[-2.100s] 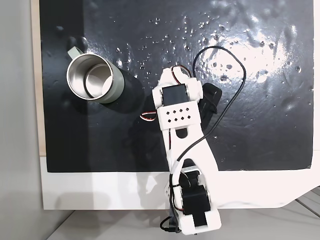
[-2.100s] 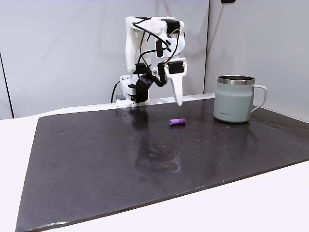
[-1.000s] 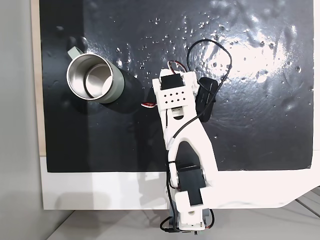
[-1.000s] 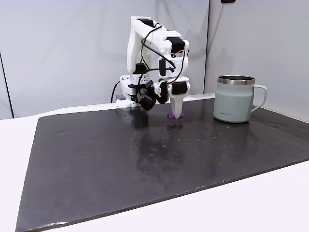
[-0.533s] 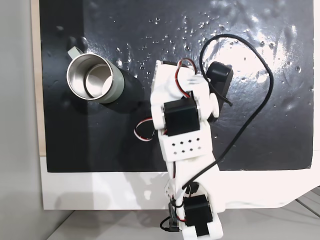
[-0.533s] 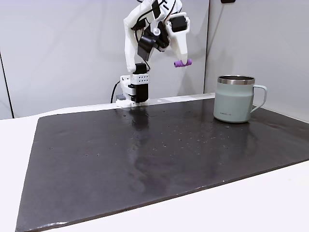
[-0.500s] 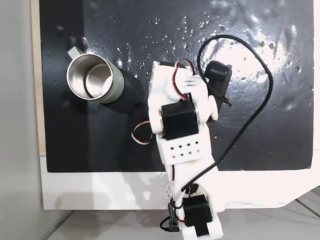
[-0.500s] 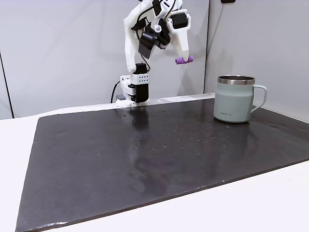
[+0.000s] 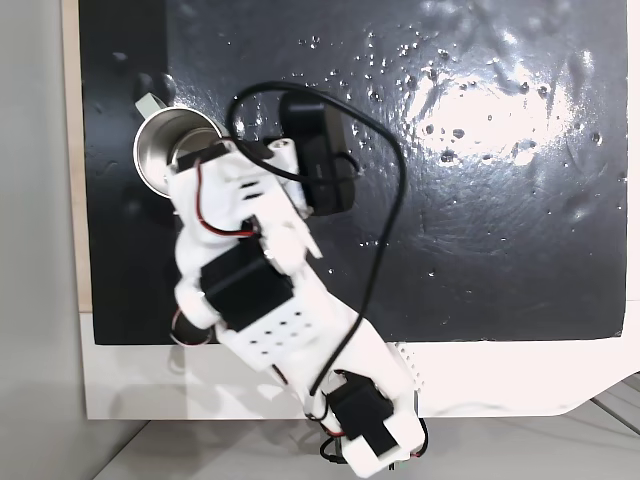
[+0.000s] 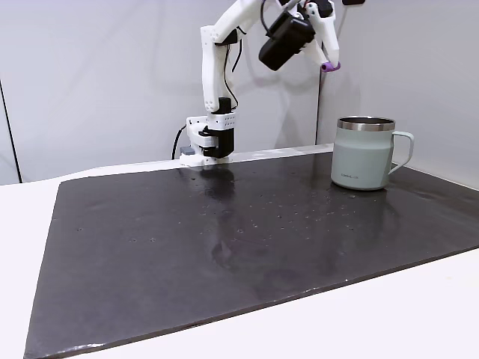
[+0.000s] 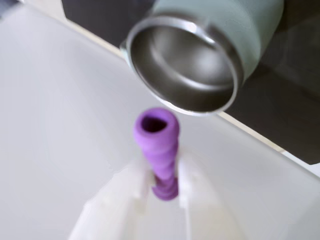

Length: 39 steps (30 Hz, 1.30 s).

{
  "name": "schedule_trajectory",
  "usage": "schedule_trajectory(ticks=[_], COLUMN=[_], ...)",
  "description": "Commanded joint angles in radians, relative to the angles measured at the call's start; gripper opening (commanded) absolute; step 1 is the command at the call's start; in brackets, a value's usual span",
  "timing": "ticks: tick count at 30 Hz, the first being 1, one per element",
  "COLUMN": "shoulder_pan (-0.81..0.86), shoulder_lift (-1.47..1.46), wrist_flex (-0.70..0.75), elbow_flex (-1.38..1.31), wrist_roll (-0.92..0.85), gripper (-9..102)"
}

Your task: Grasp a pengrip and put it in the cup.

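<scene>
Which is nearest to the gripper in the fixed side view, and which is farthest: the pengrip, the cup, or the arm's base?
1. The pengrip: clamped at the tip of the gripper, high up in the side view.
2. The cup: below the gripper and slightly right, standing on the black mat.
3. The arm's base: far left and low, at the mat's back edge.

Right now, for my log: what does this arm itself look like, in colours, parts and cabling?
The arm is white printed plastic with black servo motors at the joints. One white plate bears two rows of small holes. A long black cable loops loosely off it, and thin red wires run near the wrist. The tool has two pale, whitish fingers.
</scene>
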Motion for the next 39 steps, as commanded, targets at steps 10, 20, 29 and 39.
schedule_trajectory(ticks=[10, 20, 29, 39], shoulder_pan=[-0.061, -0.083, -0.087, -0.097], shoulder_lift=[-0.328, -0.356, -0.351, -0.351], wrist_flex=[-0.041, 0.015, 0.026, 0.026], elbow_flex=[-0.362, -0.431, -0.431, -0.425], wrist_roll=[-0.034, -0.017, -0.015, -0.020], gripper=[0, 32, 34, 34])
